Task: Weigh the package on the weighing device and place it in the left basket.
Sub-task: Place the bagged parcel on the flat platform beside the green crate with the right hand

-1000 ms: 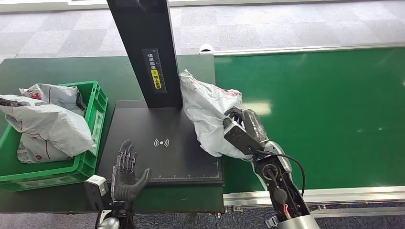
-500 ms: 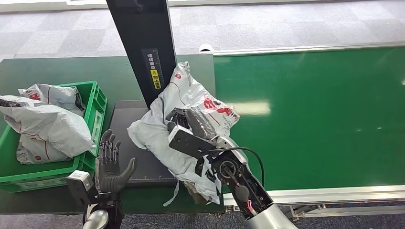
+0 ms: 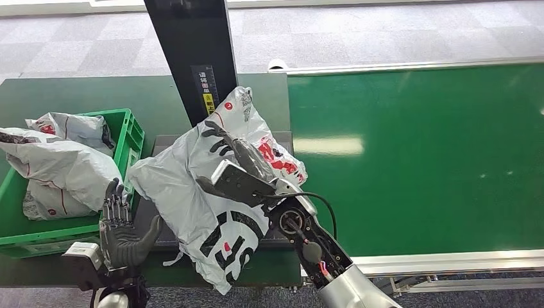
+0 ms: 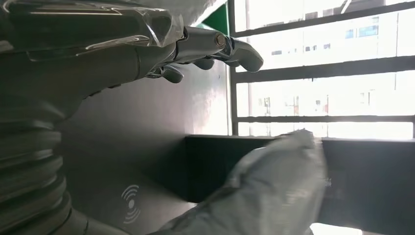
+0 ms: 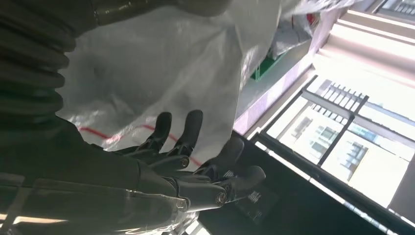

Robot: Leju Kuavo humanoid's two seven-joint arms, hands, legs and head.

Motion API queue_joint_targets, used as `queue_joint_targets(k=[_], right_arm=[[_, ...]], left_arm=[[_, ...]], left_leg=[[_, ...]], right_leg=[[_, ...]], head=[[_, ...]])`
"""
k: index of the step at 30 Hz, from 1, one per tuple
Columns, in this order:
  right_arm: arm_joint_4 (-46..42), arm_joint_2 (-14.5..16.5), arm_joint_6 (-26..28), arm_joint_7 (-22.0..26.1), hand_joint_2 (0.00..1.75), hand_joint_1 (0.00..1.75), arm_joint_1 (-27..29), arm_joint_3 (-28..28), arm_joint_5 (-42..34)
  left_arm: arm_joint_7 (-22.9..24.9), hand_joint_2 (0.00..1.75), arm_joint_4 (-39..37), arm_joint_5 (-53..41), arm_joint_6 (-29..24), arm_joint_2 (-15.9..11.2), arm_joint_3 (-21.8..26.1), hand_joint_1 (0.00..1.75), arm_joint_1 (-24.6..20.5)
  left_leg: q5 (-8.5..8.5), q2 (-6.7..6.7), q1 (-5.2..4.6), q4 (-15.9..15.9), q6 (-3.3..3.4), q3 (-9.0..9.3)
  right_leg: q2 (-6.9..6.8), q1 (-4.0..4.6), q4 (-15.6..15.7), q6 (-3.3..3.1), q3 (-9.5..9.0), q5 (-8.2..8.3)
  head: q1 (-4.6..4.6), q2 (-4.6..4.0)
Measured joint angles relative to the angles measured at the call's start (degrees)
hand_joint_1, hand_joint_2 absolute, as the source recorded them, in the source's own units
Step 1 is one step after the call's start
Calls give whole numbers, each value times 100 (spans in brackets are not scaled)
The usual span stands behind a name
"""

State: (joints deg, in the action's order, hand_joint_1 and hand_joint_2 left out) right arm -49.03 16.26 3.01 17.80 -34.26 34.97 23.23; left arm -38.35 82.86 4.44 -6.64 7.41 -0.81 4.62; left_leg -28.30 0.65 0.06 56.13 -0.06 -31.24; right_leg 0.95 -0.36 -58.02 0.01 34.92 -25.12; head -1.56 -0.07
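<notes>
The package [image 3: 205,192] is in the air above the scale [image 3: 168,149], overhanging its near edge, with the right hand [image 3: 231,160] on top, fingers spread flat; the right wrist view shows those fingers [image 5: 188,128] against the plastic, gripping nothing. The left hand [image 3: 122,224] waits open beside the basket [image 3: 131,138]. Since half a second ago, the package has swung further left through the air above the scale.

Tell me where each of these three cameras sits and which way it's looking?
Head view: high on the body, looking down at the scale; both arms show, right hand on the package.
Left wrist view: behind the open left hand, facing the scale.
Right wrist view: behind the right hand, against the package.
All share the package.
</notes>
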Motion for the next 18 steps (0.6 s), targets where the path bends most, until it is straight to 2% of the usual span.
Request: queue_joint_targets(k=[6, 13, 17, 18], right_arm=[[-422, -408, 239, 185, 0, 0, 286, -484, 143], [-1075, -878, 555, 503, 0, 0, 793, -923, 210], [-1467, -1053, 700, 628, 175, 0, 1059, -1129, 90], [-1592, -1093, 735, 673, 175, 0, 1129, -1193, 24]], left_arm=[[69, 175, 429, -417, -148, 24, 183, 0, 128], [-98, 175, 939, -793, -341, 20, 334, 0, 199], [-77, 175, 1188, -1322, -275, -64, 280, 0, 135], [18, 175, 1242, -1546, -146, -120, 217, 0, 81]], left_leg=[[-2, 1, -1, 0, 1, -1], [-3, 2, 0, 0, 1, -1], [-1, 5, 0, 0, 1, 2], [-1, 7, 0, 0, 1, 2]], right_leg=[[-2, -1, 2, 1, 0, 0], [-2, 0, 3, 0, 0, 0], [-5, 0, 3, 0, 0, 0], [-7, 0, 3, 0, -1, 0]], head=[[-1, 0], [-1, 0], [-1, 0], [-1, 0]])
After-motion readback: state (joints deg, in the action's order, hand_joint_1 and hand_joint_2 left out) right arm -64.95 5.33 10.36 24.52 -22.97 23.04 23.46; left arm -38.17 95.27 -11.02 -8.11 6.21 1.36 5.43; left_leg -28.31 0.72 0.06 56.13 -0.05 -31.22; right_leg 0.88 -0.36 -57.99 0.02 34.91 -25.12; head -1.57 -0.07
